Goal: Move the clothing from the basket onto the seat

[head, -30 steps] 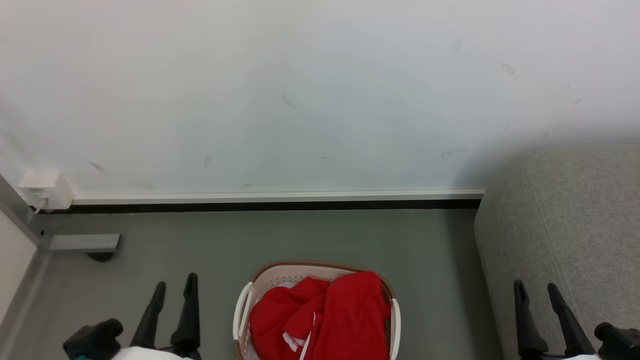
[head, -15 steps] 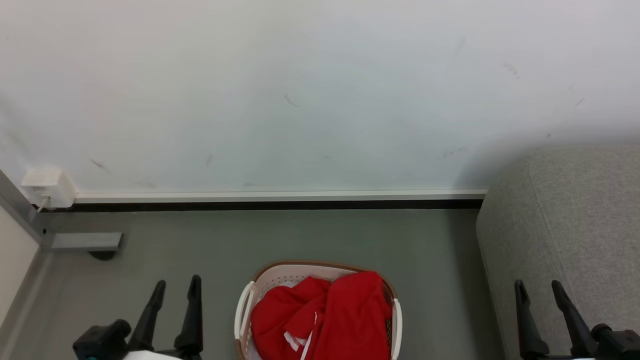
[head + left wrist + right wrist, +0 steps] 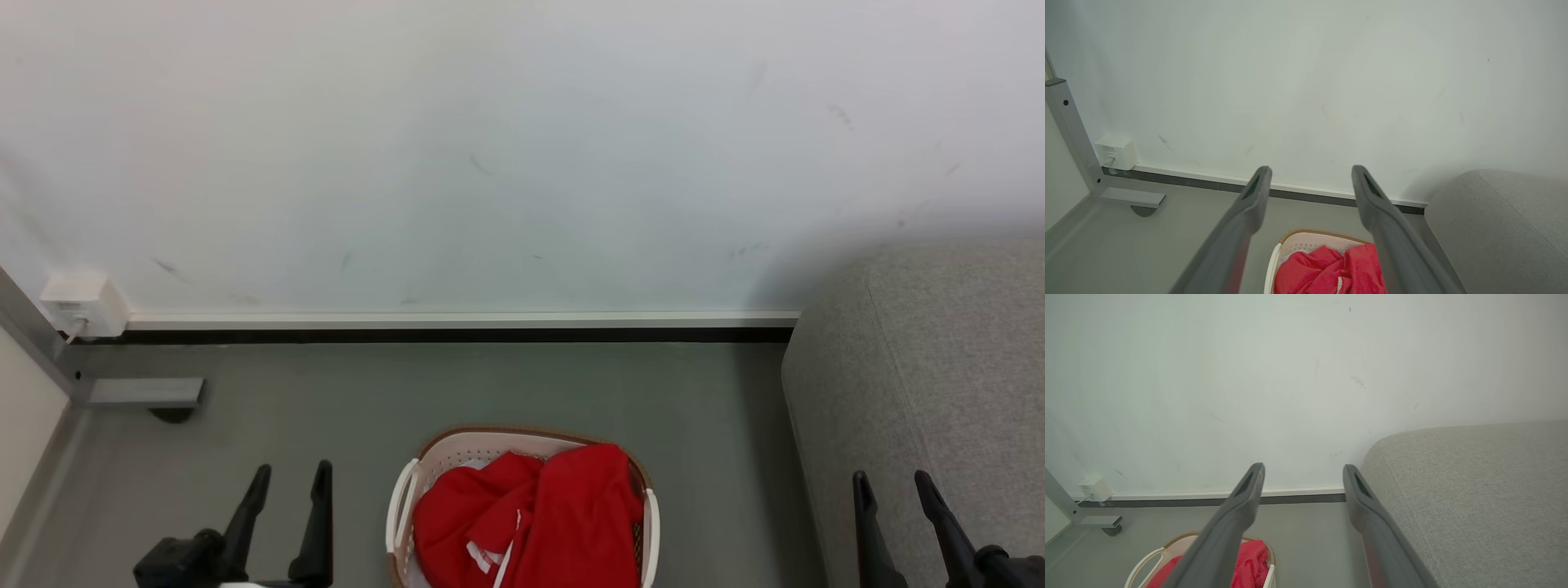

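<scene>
Clothing (image 3: 531,523) of bright red jersey fabric heaped inside oval white perforated plastic basket (image 3: 445,447). Left gripper (image 3: 292,469) left of basket, right gripper (image 3: 890,478) right of it by large grey fabric seat (image 3: 939,367); both spread wide, gripping nothing.

A: What's cut off?
B: The laundry basket (image 3: 457,451), six o'clock in the head view: its near end drops below the edge, and its floor is buried under the red jersey (image 3: 571,506). The sofa (image 3: 939,392) runs off at three o'clock.
A: Those white markings (image 3: 480,557)?
B: Lettering, perhaps; too small to read.
</scene>
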Tool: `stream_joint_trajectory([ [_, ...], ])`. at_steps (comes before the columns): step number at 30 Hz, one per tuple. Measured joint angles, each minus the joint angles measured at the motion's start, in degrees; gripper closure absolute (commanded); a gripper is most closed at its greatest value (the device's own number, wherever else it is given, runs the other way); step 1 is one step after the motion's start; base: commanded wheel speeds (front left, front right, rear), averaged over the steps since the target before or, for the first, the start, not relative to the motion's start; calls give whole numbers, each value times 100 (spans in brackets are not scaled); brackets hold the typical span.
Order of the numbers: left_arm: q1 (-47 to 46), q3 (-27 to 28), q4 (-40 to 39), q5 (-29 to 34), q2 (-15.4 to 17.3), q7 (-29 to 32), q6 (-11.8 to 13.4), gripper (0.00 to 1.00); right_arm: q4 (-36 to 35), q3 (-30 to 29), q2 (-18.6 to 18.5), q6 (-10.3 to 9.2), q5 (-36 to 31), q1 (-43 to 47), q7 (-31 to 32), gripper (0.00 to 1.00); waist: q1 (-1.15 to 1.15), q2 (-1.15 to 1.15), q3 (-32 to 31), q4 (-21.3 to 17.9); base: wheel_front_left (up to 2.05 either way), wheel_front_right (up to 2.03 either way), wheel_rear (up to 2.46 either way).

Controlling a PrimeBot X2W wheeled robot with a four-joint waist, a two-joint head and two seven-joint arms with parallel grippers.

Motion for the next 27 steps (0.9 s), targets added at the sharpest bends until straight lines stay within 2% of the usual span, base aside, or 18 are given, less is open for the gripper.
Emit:
stream_joint_trajectory([
  [27,41,13,47,704,3,-280,-24,0,93,23,-15,0,-525,102,-253,0,0,0,114,73,0,0,0],
])
